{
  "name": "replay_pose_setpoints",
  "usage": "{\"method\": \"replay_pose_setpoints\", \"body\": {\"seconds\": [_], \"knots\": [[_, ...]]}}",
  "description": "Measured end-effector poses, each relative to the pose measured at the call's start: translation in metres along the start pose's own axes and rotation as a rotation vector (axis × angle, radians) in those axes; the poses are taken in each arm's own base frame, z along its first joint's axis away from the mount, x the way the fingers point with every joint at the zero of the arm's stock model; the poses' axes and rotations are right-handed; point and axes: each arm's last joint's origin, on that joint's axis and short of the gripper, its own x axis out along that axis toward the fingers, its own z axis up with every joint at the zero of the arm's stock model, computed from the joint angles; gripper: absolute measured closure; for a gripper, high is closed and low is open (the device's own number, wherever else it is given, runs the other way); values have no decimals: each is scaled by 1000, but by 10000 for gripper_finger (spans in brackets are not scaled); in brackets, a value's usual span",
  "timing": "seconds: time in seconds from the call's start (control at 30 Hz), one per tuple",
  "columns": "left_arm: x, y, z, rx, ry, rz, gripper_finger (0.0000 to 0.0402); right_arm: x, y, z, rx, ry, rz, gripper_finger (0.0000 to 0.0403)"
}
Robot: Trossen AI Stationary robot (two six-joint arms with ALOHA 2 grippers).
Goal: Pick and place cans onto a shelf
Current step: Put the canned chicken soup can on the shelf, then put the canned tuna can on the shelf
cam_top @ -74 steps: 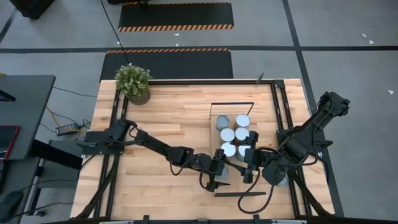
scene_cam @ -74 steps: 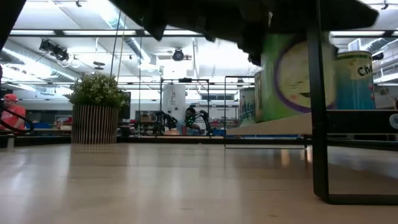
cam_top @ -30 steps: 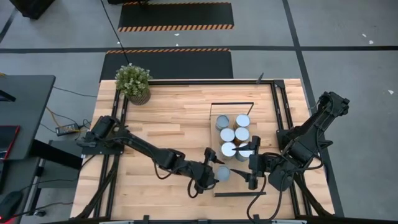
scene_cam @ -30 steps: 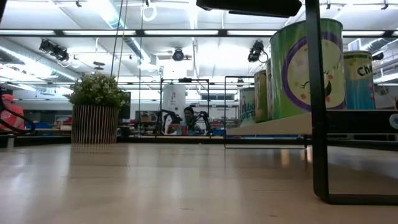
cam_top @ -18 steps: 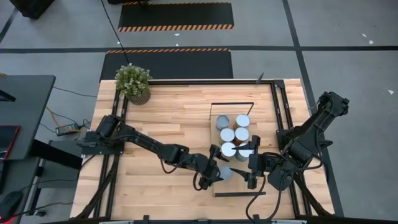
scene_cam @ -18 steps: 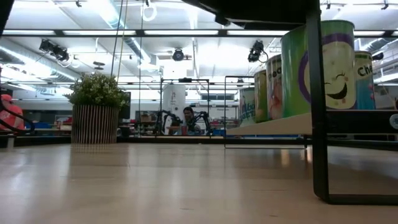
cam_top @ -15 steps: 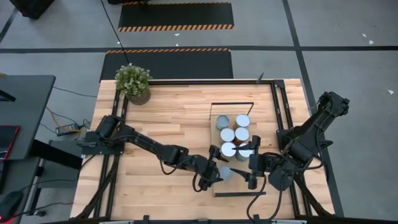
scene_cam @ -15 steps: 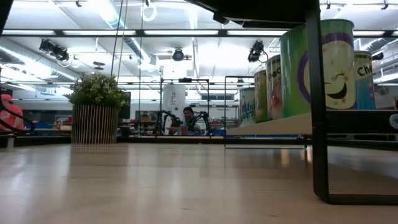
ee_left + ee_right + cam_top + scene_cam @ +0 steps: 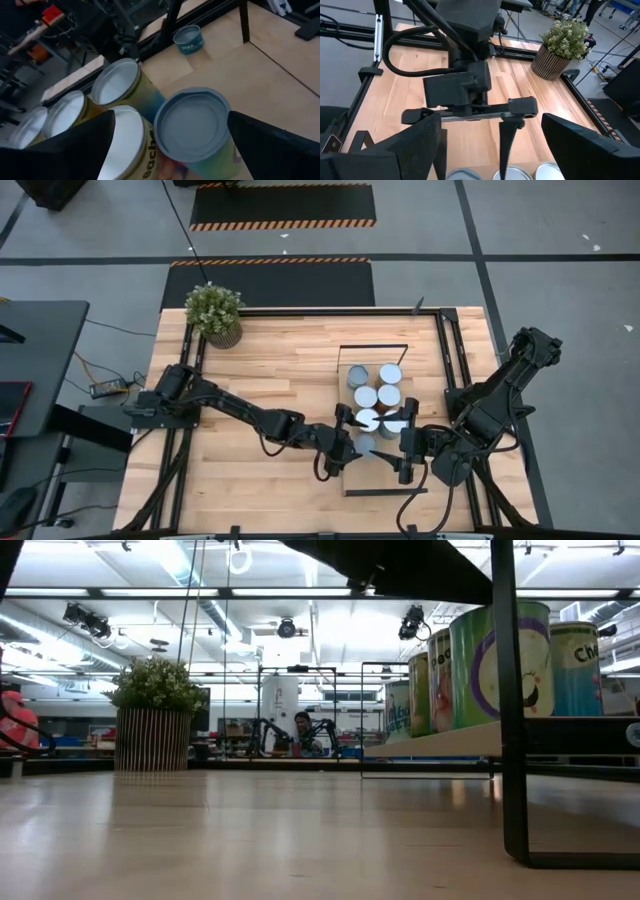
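Note:
The shelf (image 9: 352,358) is a light-wood board with black end frames, at the table's right middle. Several silver-topped cans (image 9: 378,395) stand on it in two rows. One more can, with a grey lid (image 9: 192,120), stands upright on the shelf at the rows' near end (image 9: 365,445); it is the nearest, green-and-purple can in the low view (image 9: 500,665). My left gripper (image 9: 350,444) reaches it from the left and is open, one finger on each side of it. My right gripper (image 9: 404,448) is open and empty above the shelf's right side. My left gripper's near-side finger (image 9: 260,145) lies against the can's side wall (image 9: 227,142). The far-side finger (image 9: 80,145) stands apart from it, next to a neighbouring can. The fingers come level from the table's left. The can stands upright on the shelf board.
A potted plant (image 9: 213,313) stands at the far left corner. A small flat tin (image 9: 189,39) lies on the table beyond the shelf. The shelf's black leg (image 9: 510,700) stands near the front. The tabletop left of the shelf (image 9: 260,370) is bare wood.
My left gripper has swung toward the table's far edge, toward the rows of cans. The grey-lidded can has moved with it along the shelf up to the other cans, staying upright and turning about its own axis.

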Motion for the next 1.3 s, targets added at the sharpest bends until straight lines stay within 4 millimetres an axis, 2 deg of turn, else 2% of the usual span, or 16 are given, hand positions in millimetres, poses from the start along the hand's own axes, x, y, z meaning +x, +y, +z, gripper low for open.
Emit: {"method": "replay_pose_setpoints", "body": {"seconds": [0.27,0.63,0.87,1.07,1.3], "knots": [[-8,-8,10,23,-42,-18,8,0,0,0,-2,-1,-2,50],[9,-19,-9,-3,-3,-88,8,0,0,0,0,-3,-2,50],[12,-5,-9,-22,6,34,8,0,0,0,1,-3,-2,50],[12,-3,-10,-28,9,48,8,0,0,0,0,-3,-2,50],[4,-19,-3,-3,8,51,8,0,0,0,2,-2,-3,50]]}}
